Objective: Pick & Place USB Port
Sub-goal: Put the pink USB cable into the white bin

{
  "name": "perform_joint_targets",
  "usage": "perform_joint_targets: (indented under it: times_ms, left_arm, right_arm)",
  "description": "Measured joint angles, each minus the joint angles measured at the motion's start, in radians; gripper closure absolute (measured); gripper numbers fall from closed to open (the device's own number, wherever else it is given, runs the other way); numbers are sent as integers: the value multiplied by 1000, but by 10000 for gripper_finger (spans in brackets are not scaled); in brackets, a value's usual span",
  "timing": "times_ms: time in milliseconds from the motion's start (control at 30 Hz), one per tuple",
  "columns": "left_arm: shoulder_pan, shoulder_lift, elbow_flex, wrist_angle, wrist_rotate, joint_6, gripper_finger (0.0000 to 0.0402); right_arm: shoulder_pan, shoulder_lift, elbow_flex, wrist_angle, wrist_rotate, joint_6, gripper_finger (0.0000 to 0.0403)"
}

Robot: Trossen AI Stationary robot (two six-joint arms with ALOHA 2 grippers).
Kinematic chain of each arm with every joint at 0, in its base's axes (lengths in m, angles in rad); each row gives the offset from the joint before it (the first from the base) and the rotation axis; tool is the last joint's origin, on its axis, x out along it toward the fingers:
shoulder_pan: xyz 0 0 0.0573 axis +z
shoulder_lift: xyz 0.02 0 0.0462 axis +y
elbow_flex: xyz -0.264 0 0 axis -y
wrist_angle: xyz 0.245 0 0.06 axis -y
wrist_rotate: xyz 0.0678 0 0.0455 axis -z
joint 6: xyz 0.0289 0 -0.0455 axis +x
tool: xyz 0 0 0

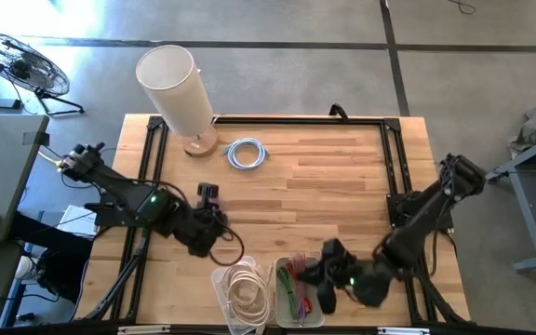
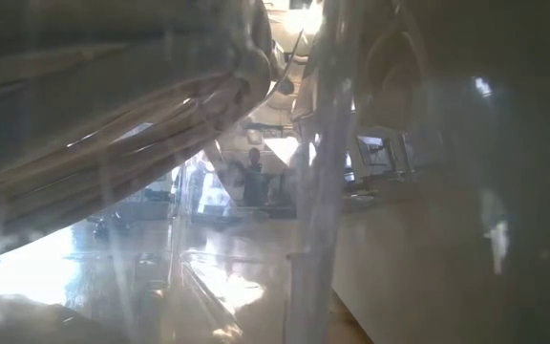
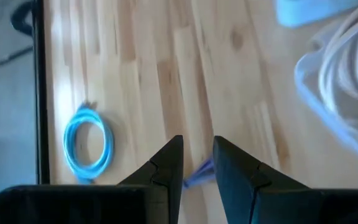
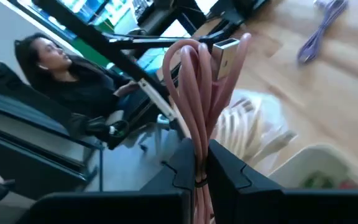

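Right gripper [image 4: 197, 163] has its two fingers closed on a folded pink USB cable [image 4: 194, 93], whose loops and metal plug [image 4: 227, 55] stand up beyond the fingertips. In the high view it [image 1: 328, 288] hangs over the clear bin [image 1: 298, 316] of coloured cables, with the bin of white cable [image 1: 241, 290] just beyond on the far side from the arm. The cable looks light and floppy, so a grip on the bundled middle, as now, should keep the loops together; the plug end would swing. Left gripper [image 3: 197, 163] hovers over the table [image 3: 229, 81], fingers slightly apart and empty, with a purple cable [image 3: 197, 174] under its tips and a blue coil [image 3: 89, 143] to one side. The low view is blocked by bin walls; the right wrist view shows the plug is USB-A.
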Motion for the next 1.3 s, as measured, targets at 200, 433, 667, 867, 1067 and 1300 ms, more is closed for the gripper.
perform_joint_targets:
  times_ms: [200, 433, 667, 867, 1067, 1300]
  left_arm:
    - [-66, 0, 0, 53, -35, 0, 318]
    - [-74, 0, 0, 50, 1, 18, 318]
    - [-75, 0, 0, 51, 62, 27, 318]
    - [-75, 0, 0, 48, 95, 107, 318]
    - [-75, 0, 0, 42, 119, 133, 318]
    - [-75, 1, 0, -31, 96, 136, 318]
  right_arm:
    - [54, 101, 0, 123, 54, 87, 390]
    - [13, 146, 0, 147, 6, 189, 390]
    - [0, 148, 1, 140, -15, 279, 390]
    - [-2, 148, 1, -36, -27, 426, 390]
    - [-43, 148, 1, -113, -81, 487, 390]
    - [-86, 224, 2, -190, -253, 597, 390]
